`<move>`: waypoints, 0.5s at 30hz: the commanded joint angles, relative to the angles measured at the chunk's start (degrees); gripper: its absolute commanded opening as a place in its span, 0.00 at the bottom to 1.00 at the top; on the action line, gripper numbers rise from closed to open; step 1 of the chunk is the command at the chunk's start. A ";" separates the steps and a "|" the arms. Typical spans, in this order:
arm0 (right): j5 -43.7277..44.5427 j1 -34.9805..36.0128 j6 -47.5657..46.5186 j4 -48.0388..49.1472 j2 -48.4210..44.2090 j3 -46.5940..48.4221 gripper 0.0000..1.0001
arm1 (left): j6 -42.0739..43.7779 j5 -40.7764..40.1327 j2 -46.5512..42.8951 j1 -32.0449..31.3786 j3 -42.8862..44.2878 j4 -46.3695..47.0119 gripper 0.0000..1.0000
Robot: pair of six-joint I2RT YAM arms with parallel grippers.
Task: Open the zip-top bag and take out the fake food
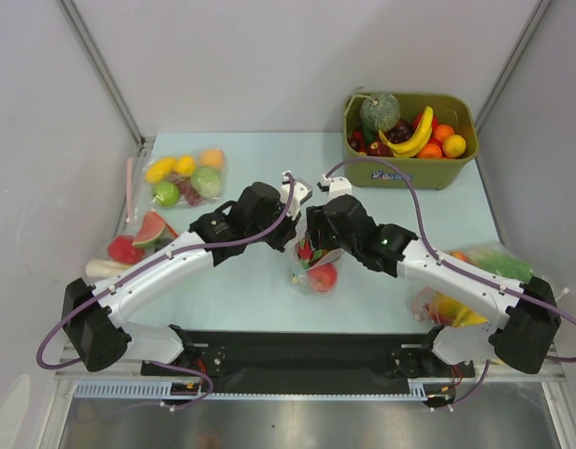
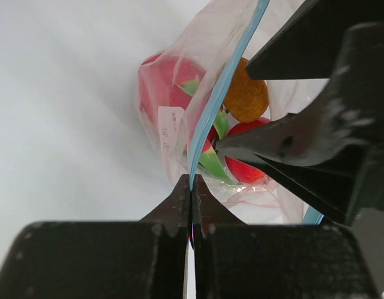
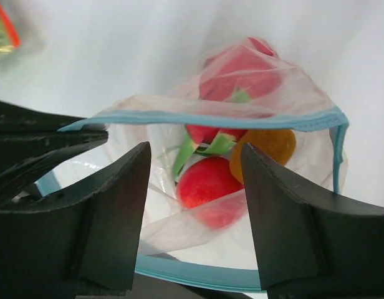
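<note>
The zip-top bag [image 1: 311,267] stands at the table's middle between both grippers, its mouth open. My left gripper [image 1: 295,234] [image 2: 192,187] is shut on the bag's blue-green zip strip [image 2: 211,118] at one side of the mouth. My right gripper [image 1: 318,238] [image 3: 195,171] is open, its fingers [image 3: 120,205] pointing down into the open mouth, touching no fruit. The fake food lies inside: a red round fruit [image 3: 207,184] [image 2: 245,168], a yellow-orange round one [image 3: 270,146] [image 2: 247,96], a red piece with green leaves [image 3: 242,71] [image 2: 167,81]. The bag's far strip [image 3: 211,118] is stretched taut.
An olive-green bin [image 1: 410,176] with a melon, banana and other fruit stands at the back right. Other bags of fruit lie at the back left [image 1: 185,178], the left [image 1: 138,238], and the right [image 1: 484,262] [image 1: 447,309]. Walls close in on both sides.
</note>
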 commanded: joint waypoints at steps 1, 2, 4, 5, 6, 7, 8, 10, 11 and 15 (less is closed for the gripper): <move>8.90 1.36 -0.15 -5.36 1.48 4.25 0.64 | -0.75 2.23 -0.69 0.18 -0.38 1.20 0.00; 9.17 1.53 -0.24 -5.72 2.00 4.25 0.64 | -0.75 2.41 -0.60 0.18 -0.47 1.29 0.00; 10.04 1.53 -0.15 -6.08 2.36 3.72 0.64 | -0.84 2.68 -0.34 0.01 -0.39 1.29 0.00; 10.48 1.53 0.02 -6.25 2.53 3.46 0.64 | -0.75 2.76 -0.25 -0.17 -0.47 1.29 0.00; 10.92 1.45 0.20 -6.52 2.80 3.20 0.64 | -0.84 2.76 -0.16 -0.26 -0.47 1.37 0.00; 11.62 1.53 0.64 -7.13 3.06 3.02 0.64 | -0.84 2.76 0.01 -0.35 -0.56 1.46 0.00; 11.80 1.53 0.90 -7.22 3.24 2.76 0.64 | -0.84 2.94 0.10 -0.35 -0.47 1.46 0.01; 12.16 1.53 1.25 -7.22 3.50 1.62 0.64 | -0.84 3.03 0.45 -0.43 -0.56 1.37 0.00; 12.16 1.53 1.78 -7.22 3.76 1.26 0.64 | -0.93 3.20 0.45 -0.52 -0.47 1.46 0.00; 12.25 1.53 3.71 -6.87 4.91 -0.76 0.64 | -0.93 3.20 0.89 -0.70 -0.56 1.38 0.00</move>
